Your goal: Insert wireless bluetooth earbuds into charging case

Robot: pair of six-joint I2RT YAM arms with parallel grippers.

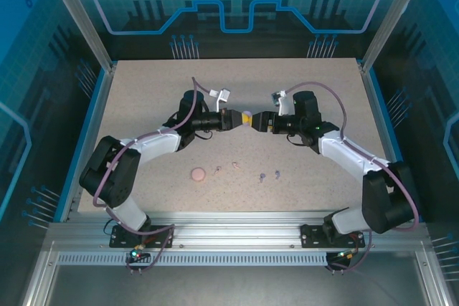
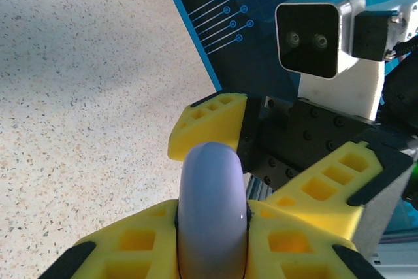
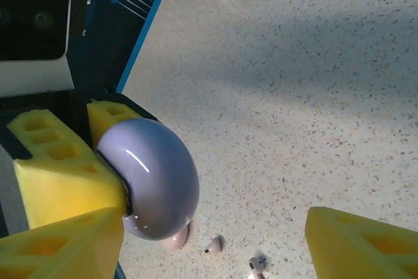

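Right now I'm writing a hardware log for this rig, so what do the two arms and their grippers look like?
The left arm and right arm are white links between bulky black joint housings, a purple-grey cable looping along each. The left gripper and right gripper have yellow, black-trimmed plastic fingers with rectangular cut-outs. Each wrist carries a white-cased camera.

Counter (image 1: pixel 143 98): flat, speckled beige surface with a blue border along its left and right sides.

Lying directly on it, in a loose row near the front edge, left to right:
- 1 round pink case (image 1: pixel 198 174), flat.
- 1 pale pink earbud (image 1: pixel 217 170), just beside the case.
- 1 second pale pink earbud (image 1: pixel 235 166), near the first.
- 1 lavender earbud (image 1: pixel 262 176).
- 1 second lavender earbud (image 1: pixel 277 173), just beside it.
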